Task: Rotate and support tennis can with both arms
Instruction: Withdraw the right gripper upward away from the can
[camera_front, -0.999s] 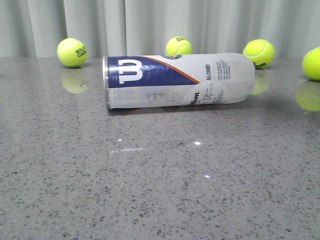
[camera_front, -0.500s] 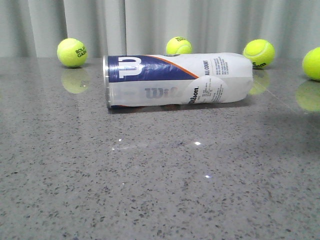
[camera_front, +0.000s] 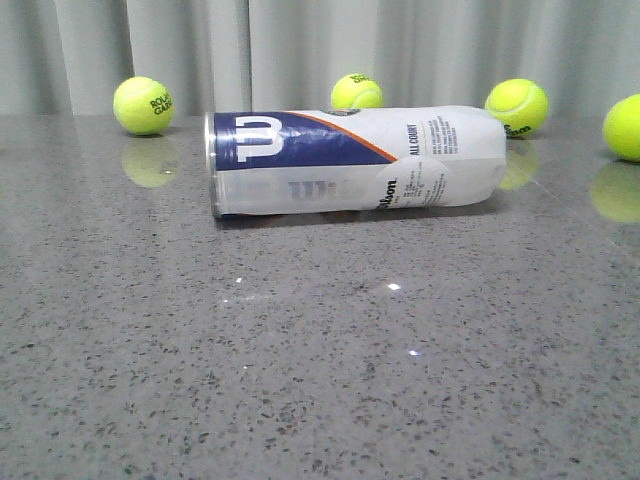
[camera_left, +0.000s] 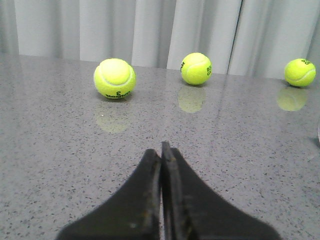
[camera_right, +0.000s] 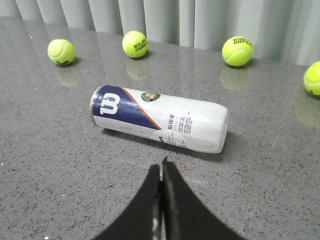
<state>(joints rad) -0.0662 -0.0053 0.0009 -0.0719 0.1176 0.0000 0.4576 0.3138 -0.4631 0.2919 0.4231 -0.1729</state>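
left tool (camera_left: 161, 150) – matte black, tapered | right tool (camera_right: 161, 167) – same

The tennis can (camera_front: 355, 161) lies on the table (camera_front: 320, 380), 4 balls (camera_front: 143, 105) behind.

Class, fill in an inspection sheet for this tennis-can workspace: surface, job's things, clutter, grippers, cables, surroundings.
Surface: grey speckled table, glossy, mirrors the balls.
Job's things: can lying on its side, metal rim toward the robot's left, navy W band facing up and forward; nothing touches it.
Clutter: four balls behind and beside the can, all apart from it; the left wrist view shows three balls.
Grippers: left gripper shut, empty, facing the balls; right gripper shut, empty, short of the can. Neither shows in the front view.
Cables: nothing seen.
Surroundings: pale pleated curtain behind the table.
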